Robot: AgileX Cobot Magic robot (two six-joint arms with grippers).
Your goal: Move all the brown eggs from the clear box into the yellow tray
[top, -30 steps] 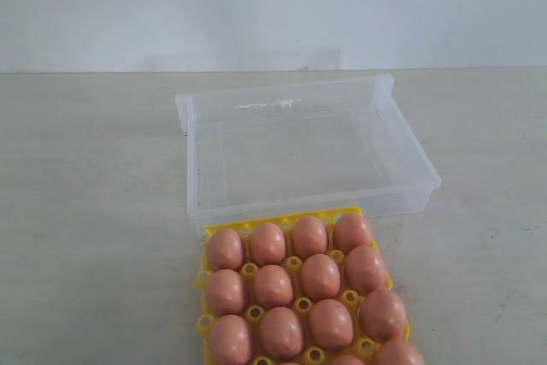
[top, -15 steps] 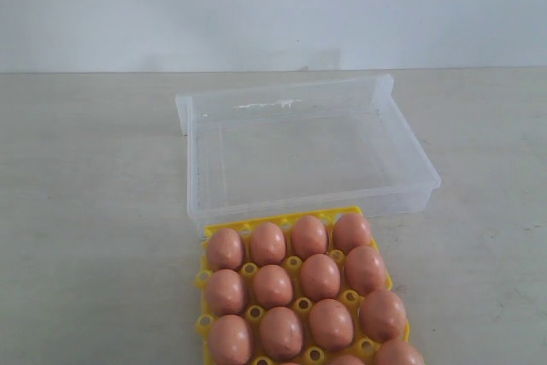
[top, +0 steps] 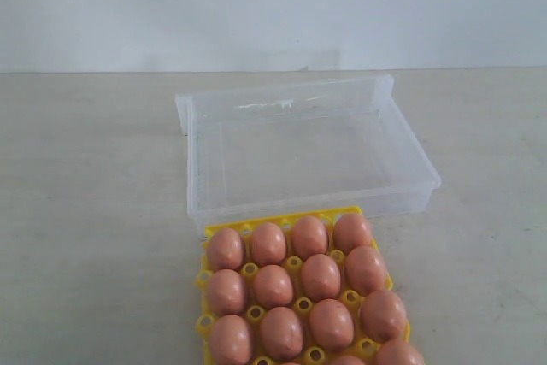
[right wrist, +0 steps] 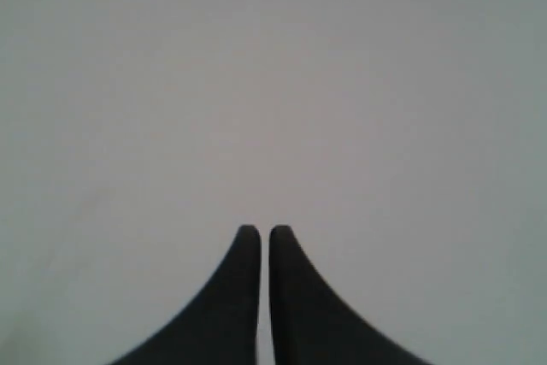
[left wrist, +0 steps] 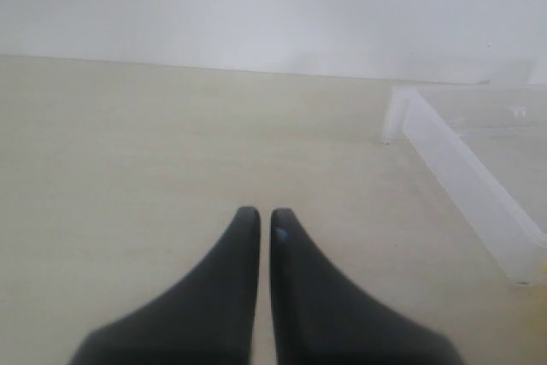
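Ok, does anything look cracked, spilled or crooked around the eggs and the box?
Nothing stands out. The brown eggs sit whole in the cups of the yellow tray, with no cracks or spill showing. The clear box stands level and empty just behind the tray.

Clear box, yellow tray on table

Clear box – glossy plastic; yellow tray – plastic.
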